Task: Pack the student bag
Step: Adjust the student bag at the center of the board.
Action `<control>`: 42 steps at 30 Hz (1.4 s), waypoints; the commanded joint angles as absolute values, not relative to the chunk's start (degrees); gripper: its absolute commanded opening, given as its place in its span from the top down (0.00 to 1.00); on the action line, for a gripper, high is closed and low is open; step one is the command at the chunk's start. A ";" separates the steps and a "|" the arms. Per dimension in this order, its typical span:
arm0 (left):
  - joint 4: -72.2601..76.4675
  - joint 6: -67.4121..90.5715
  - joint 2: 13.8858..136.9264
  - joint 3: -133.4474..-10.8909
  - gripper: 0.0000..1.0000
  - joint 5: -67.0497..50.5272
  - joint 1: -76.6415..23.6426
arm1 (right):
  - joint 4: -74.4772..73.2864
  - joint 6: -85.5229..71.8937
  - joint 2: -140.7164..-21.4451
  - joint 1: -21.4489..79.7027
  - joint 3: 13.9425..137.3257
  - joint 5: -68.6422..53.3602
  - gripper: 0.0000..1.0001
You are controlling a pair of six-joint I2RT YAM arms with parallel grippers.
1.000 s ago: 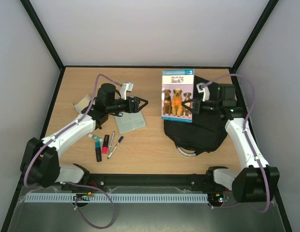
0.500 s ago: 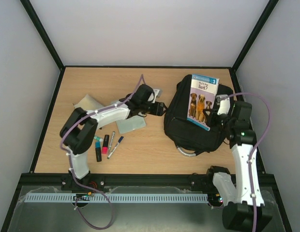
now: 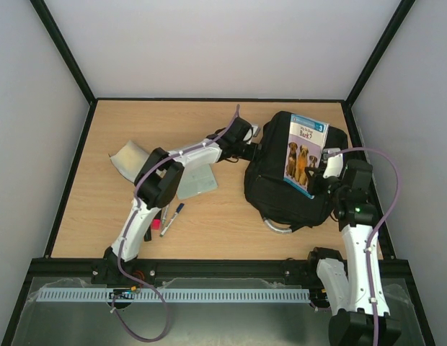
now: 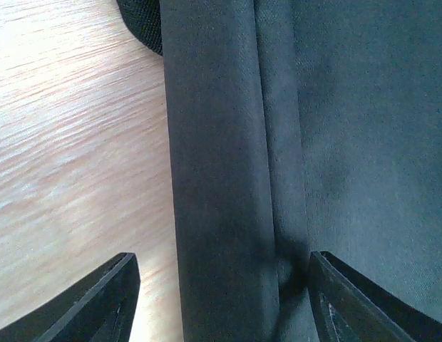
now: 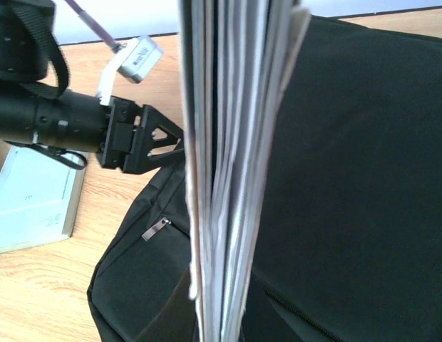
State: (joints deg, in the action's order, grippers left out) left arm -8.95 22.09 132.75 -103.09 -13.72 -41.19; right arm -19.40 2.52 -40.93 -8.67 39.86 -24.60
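Note:
The student bag lies flat at the right of the table, black and soft. My left gripper is open at its upper left edge. In the left wrist view its fingers straddle a raised fold of the bag's fabric without pinching it. My right gripper is shut on a thin book with dogs on the cover, held tilted above the bag's right half. In the right wrist view the book shows edge-on and hides the fingers.
A pale notebook lies left of the bag, and a folded grey piece sits further left. Pens lie partly under the left arm. The bag's grey handle loop points toward the near edge. A zip pull shows on its front pocket.
The left arm has stretched right, from above the notebook to the bag's edge. The right gripper has carried the book right, over the bag, and tilted it.

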 commanded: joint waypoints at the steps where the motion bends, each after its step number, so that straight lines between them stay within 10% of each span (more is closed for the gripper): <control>1: -14.13 20.74 137.84 -111.11 0.35 -15.73 -41.22 | -15.51 3.11 -39.90 -8.90 39.04 -25.54 0.99; 12: -12.14 23.47 139.17 -114.13 0.97 -18.04 -41.48 | -14.85 3.01 -40.43 -8.94 38.93 -22.35 0.99; 33: -5.70 40.38 107.87 -73.75 0.98 2.96 -37.59 | -14.07 2.32 -40.21 -8.88 38.71 -19.53 0.99; 36: -6.02 39.39 106.59 -71.68 0.94 2.57 -38.45 | -13.97 2.21 -39.96 -8.88 38.60 -19.69 0.99; 42: -14.47 34.70 100.82 -71.67 0.34 7.26 -38.77 | -13.42 1.84 -38.49 -8.88 38.07 -20.53 0.99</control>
State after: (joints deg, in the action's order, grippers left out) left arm -9.43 36.95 107.63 -72.14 2.52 -38.50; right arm -17.26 2.35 -40.29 -8.67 38.59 -19.46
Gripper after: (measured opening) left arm 0.563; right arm 0.040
